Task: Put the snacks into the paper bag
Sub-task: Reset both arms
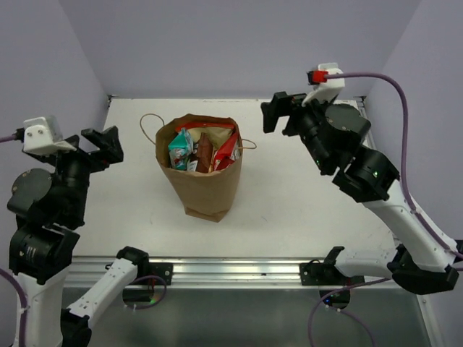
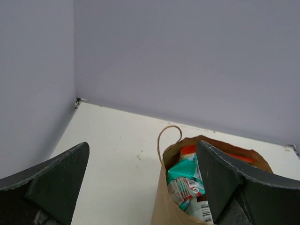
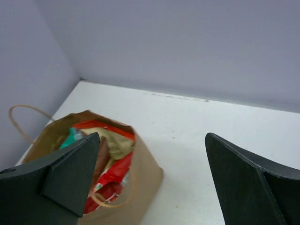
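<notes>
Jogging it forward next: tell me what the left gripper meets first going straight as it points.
Likely the back wall: the bag stands off the line, lower and to the right. Below the line lies the table. Depth is unclear.

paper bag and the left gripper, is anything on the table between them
Nothing but bare table and the paper bag's own loop handle, jutting toward the left gripper; top view shows it.
</notes>
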You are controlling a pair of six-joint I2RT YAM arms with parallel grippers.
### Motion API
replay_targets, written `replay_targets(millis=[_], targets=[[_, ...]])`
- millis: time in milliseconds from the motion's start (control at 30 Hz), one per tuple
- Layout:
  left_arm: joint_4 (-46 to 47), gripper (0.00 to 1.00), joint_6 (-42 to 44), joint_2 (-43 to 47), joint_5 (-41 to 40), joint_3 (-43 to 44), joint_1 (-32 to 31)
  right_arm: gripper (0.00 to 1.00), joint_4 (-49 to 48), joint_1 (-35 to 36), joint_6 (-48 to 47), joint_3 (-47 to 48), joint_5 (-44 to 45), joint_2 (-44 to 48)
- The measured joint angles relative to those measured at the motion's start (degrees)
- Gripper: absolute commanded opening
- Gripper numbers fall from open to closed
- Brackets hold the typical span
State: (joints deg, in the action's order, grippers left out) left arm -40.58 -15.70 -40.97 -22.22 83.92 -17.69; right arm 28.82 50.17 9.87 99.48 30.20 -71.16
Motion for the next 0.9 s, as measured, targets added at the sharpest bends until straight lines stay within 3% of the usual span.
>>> replay_targets(millis=[200, 433, 667, 900], targets=[[5.68, 1.00, 4.44, 7.43, -5.16, -3.65, 0.00, 0.99, -2.03, -0.04, -2.43, -14.14, 13.77, 13.46], [11.76, 1.00, 8.50, 12.63, -8.63, -10.36, 0.00, 0.99, -3.15, -0.04, -5.38, -27.19, 20.50, 28.28], [16.28, 1.00, 9.99, 13.55, -10.82, -13.35, 0.00, 0.98, -5.79, -0.04, -7.80, -34.21, 24.96, 40.28], [20.41, 1.00, 10.23, 12.20, -11.08, -13.55, 0.00, 0.98, -6.60, -0.04, -11.08, -36.09, 27.39, 42.49]])
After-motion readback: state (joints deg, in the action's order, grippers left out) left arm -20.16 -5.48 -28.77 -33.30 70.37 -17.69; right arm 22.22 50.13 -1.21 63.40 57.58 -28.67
